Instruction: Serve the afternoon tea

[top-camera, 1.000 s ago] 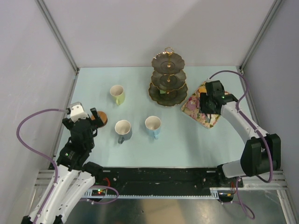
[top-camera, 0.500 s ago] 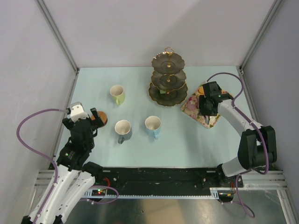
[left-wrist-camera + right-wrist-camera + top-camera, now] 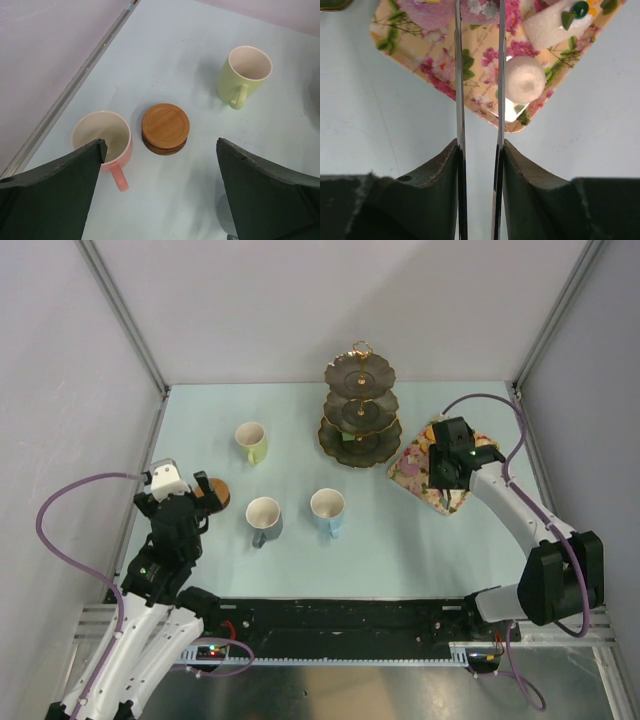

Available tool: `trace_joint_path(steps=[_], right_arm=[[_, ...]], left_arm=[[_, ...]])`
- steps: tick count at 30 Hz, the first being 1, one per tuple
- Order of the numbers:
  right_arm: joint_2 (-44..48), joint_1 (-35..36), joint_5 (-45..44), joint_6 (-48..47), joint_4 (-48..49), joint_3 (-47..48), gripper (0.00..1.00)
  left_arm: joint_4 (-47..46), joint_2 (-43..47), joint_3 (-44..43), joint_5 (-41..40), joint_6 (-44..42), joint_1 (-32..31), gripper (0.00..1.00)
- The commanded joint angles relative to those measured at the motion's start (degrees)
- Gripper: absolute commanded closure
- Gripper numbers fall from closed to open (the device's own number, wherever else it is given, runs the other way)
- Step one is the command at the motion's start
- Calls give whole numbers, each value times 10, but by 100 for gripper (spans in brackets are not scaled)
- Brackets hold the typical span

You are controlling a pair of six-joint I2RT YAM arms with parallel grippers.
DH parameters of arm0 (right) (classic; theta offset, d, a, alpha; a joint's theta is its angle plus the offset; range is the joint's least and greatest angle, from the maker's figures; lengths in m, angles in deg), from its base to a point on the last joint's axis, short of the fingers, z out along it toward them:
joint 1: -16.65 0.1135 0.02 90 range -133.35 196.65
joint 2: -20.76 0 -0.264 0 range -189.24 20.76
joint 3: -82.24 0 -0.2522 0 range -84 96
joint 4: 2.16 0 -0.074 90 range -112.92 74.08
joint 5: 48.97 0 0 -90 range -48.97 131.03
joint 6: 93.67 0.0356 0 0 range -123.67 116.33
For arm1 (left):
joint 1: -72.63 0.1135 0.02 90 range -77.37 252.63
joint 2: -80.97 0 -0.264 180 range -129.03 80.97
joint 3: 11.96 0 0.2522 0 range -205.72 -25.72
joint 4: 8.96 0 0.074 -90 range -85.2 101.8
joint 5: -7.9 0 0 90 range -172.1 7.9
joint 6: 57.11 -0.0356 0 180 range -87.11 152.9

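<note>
My left fingers (image 3: 198, 495) hang spread wide and empty above the desk (image 3: 200, 30), pink mug (image 3: 102, 137) beside the left one and brown coasters (image 3: 165, 127) ahead between them, while my right fingers (image 3: 441, 480) stand nearly together over the floral tray (image 3: 420, 55), a white cake (image 3: 522, 80) just to their right, and I cannot tell whether they grasp anything.

Floral rectangular tray (image 3: 410, 464), turned cornerwise on pale blue bench (image 3: 380, 550), far right side. Grey walls around; 2 metal frame rails (image 3: 125, 315) slanting at the far corners.

free: wide gap between yellow-green mug (image 3: 251, 442) and stand (image 3: 361, 410) | obstacle: stand just beside tray (image 3: 403, 468)
</note>
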Motion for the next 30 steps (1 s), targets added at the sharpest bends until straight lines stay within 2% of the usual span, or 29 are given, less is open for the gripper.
trace_joint_path(steps=[1, 12, 30], right_arm=[[21, 32, -33, 1, 9, 43, 64], [-40, 90, 0, 14, 50, 116, 64], [-144, 90, 84, 36, 168, 139, 64]], left_arm=[[-24, 1, 6, 0, -13, -3, 0], [-24, 2, 7, -1, -14, -3, 0], [-24, 2, 6, 1, -14, -6, 0]])
